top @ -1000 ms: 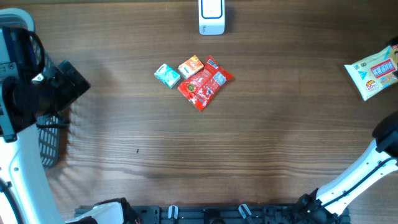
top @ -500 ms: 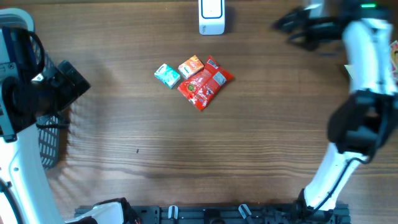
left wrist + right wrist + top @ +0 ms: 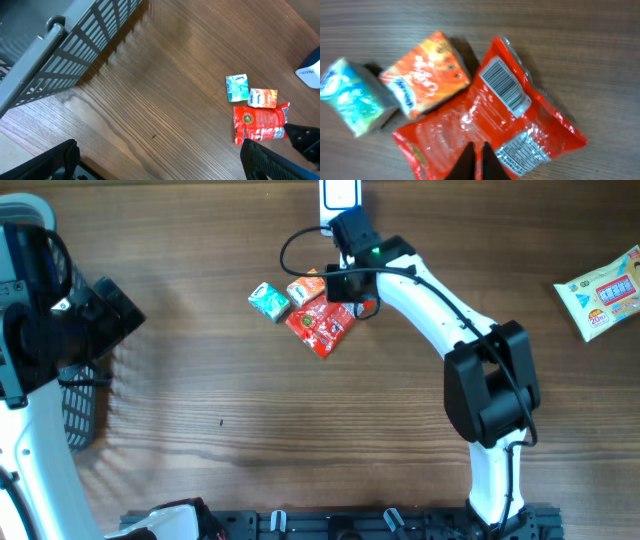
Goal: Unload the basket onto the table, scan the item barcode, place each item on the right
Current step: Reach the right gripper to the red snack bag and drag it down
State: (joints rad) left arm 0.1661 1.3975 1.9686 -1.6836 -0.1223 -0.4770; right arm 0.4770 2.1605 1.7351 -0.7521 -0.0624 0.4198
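A red snack packet (image 3: 322, 327) lies flat mid-table, its barcode (image 3: 502, 85) facing up in the right wrist view. An orange box (image 3: 307, 286) and a teal box (image 3: 268, 301) lie just left of it. A white scanner (image 3: 340, 202) stands at the table's far edge. My right gripper (image 3: 479, 150) hangs shut over the red packet (image 3: 530, 125), its fingertips pressed nearly together, and I cannot tell whether they pinch the foil. My left gripper (image 3: 160, 162) stays wide open at the left, far from the items, with nothing between its fingers.
A grey wire basket (image 3: 82, 405) stands at the left edge, beside the left arm. A pack of wet wipes (image 3: 605, 292) lies at the far right. The right arm stretches across the table's right half.
The right arm swung in from the right edge to the item cluster, and its gripper went from open to shut over the red packet. The left arm has not moved.
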